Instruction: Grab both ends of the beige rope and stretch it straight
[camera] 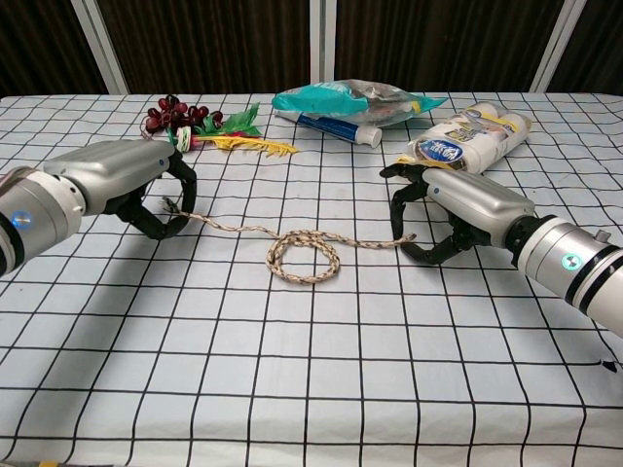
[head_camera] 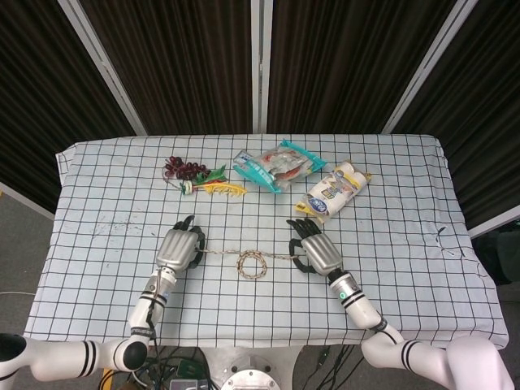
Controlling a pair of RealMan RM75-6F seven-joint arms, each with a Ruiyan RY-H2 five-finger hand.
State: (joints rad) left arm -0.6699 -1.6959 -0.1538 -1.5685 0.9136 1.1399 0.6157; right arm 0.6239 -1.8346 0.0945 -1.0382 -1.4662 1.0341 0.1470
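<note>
The beige rope [camera: 305,255] lies slack on the checked cloth with a small coil at its middle [head_camera: 253,264]. Its left end runs under my left hand [camera: 127,180], whose fingers [camera: 185,199] arch over it with the tips close to the cloth; no grip on the rope shows. My right hand [camera: 458,204] hovers over the right end [camera: 404,238], fingers spread and curved down around it, not touching it. In the head view the left hand [head_camera: 180,247] and the right hand [head_camera: 317,253] flank the coil.
At the back of the table [head_camera: 406,211] lie a bunch of dark grapes with a green and yellow toy [camera: 209,131], a teal snack bag [camera: 350,102] and a white packet [camera: 472,136]. The table's front edge runs just below the forearms.
</note>
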